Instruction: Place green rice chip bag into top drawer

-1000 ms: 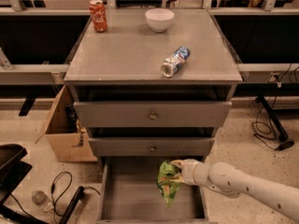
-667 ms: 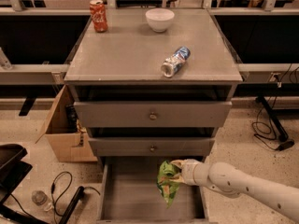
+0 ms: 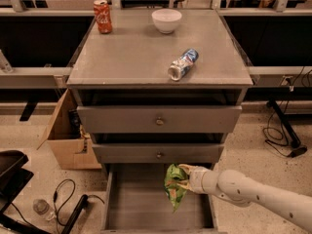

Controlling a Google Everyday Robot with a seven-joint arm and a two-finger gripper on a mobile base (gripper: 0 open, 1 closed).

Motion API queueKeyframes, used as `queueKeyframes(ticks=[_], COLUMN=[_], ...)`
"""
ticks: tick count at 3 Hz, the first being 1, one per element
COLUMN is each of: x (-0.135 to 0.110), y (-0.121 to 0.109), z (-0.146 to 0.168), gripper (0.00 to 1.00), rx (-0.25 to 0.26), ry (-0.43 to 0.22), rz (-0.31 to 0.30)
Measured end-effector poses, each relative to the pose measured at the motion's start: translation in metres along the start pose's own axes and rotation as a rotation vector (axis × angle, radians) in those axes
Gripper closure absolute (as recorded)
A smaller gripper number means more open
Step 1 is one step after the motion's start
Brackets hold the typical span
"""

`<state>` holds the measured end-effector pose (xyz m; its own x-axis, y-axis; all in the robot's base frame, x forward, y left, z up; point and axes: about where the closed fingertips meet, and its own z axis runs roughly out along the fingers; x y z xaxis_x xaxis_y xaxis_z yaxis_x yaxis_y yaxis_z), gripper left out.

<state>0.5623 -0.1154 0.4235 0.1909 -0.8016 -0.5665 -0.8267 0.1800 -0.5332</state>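
The green rice chip bag [image 3: 174, 185], crumpled lime-green foil, hangs at my gripper [image 3: 184, 178] over the right side of the pulled-out bottom drawer [image 3: 141, 204]. My white arm [image 3: 253, 194] reaches in from the lower right. The gripper is opening at the bag's upper right edge. The top drawer [image 3: 159, 119] is closed, and so is the middle drawer [image 3: 159, 153].
On the cabinet top [image 3: 131, 52] lie a crushed blue-and-silver can [image 3: 183, 64], a red soda can [image 3: 103, 16] at the back left and a white bowl [image 3: 166, 20] at the back. A cardboard box [image 3: 66, 130] stands left of the cabinet. Cables [image 3: 63, 199] lie on the floor.
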Motion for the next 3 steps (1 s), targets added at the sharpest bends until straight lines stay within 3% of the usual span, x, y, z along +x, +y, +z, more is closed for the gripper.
queueKeyframes(ticks=[1, 3], x=[0.0, -0.0002], y=[0.0, 0.0001], z=[0.0, 0.0003], gripper=[0.04, 0.0], rx=[0.0, 0.0], ry=[0.0, 0.0], rz=[0.0, 0.0])
